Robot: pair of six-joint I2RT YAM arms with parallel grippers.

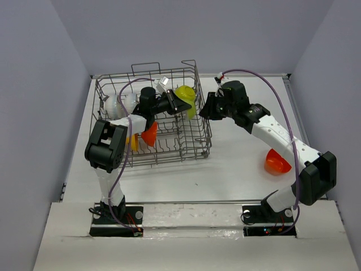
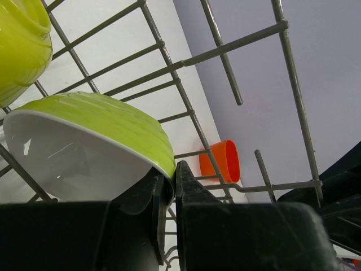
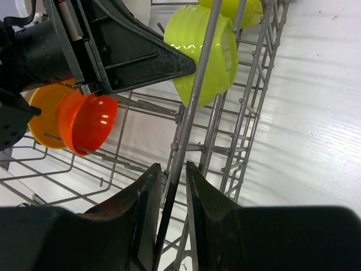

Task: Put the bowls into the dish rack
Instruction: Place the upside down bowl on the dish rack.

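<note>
Running this one remotely, here's my count from the arm bases outward.

Closest in, one red-orange bowl on the table (image 1: 277, 164) sits on the right side of the white table (image 1: 237, 169), beneath the right arm and well apart from the dish rack (image 1: 169, 153).

In the near-left part of the rack I count one orange-yellow bowl (image 3: 45, 113). Just beside it is a second red-orange bowl (image 3: 90, 121), tipped on edge among the tines. That makes two red-orange in total, one in and one out.

Further in, the left gripper (image 2: 174, 176) reaches across the rack and is clamped tight on the rim of a lime green bowl (image 2: 113, 121). It's white on the inside and is held tilted next to the rack's right wall.

The right gripper (image 3: 174, 167) is outside that same wall. Its fingers are only a little apart, with one upright rack wire between them. Honestly can't tell if they're pinching the wire or just straddling it.

Just past the held bowl, toward the far right corner, is another lime green one (image 2: 17, 45), so two lime.

In the far left corner there's a clump of white bowls (image 1: 115, 105). Looks like at least two, but I can't get a clean number from the overhead view.
</note>
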